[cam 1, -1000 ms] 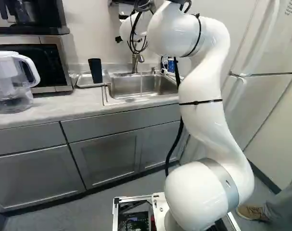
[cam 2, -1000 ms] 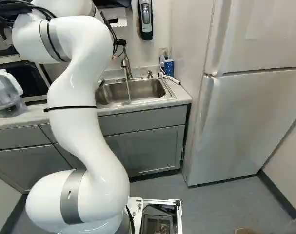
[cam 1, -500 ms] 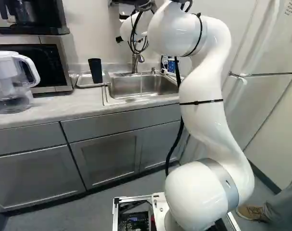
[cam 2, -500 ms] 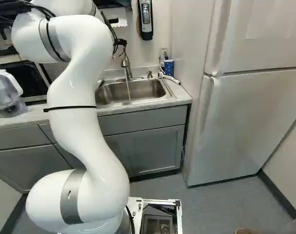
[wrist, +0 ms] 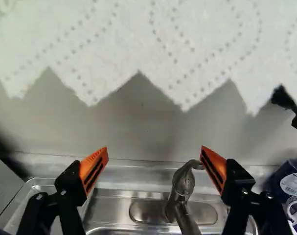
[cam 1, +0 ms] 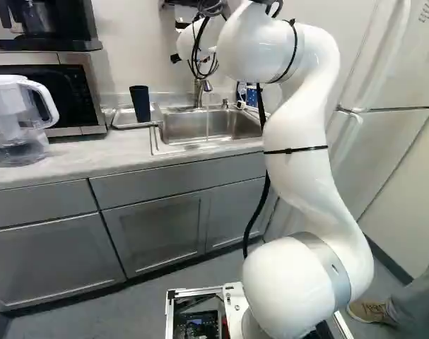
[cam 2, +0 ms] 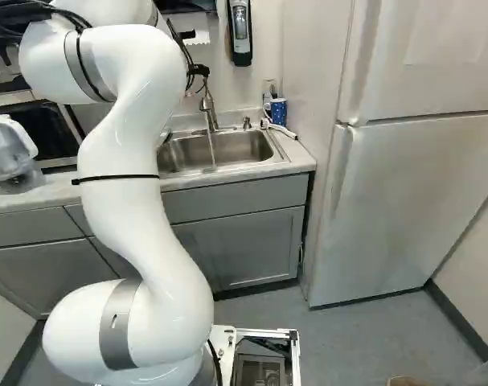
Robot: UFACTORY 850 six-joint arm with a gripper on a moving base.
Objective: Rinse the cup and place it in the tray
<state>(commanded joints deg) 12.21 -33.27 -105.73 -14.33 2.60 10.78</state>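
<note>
Above the sink (cam 1: 200,143), our gripper (wrist: 154,148) hangs open & empty, w/ its orange pads (wrist: 95,166) well apart either side of the faucet's (wrist: 184,183) upper part as the wrist view shows it; no grip on anything. Water (cam 2: 212,150) is running into the basin, nothing under it.

The dark cup (cam 1: 140,104) stands upright, mouth up, in the metal tray (cam 1: 120,126) just beside the sink, left of the basin in the left base view; the arm (cam 1: 299,169) is nowhere near it.

Step in hand, our call: working the tap, not handling the cup. Can't tell if it's the start (water on, rinse to come) or the end (cup rinsed & parked, water to shut off). If start, next move is over to the tray, fingers round the cup, lift, hold under the stream, tip out, set back. If end, close on the lever & push it to off, w/ cup left alone.

Risks: a pad catching the spout on the way out, or knocking the cup, prob. light, if we swing in low. NB the blue spotted cup (cam 2: 278,111) at the far side isn't our target, we'd guess.
</note>
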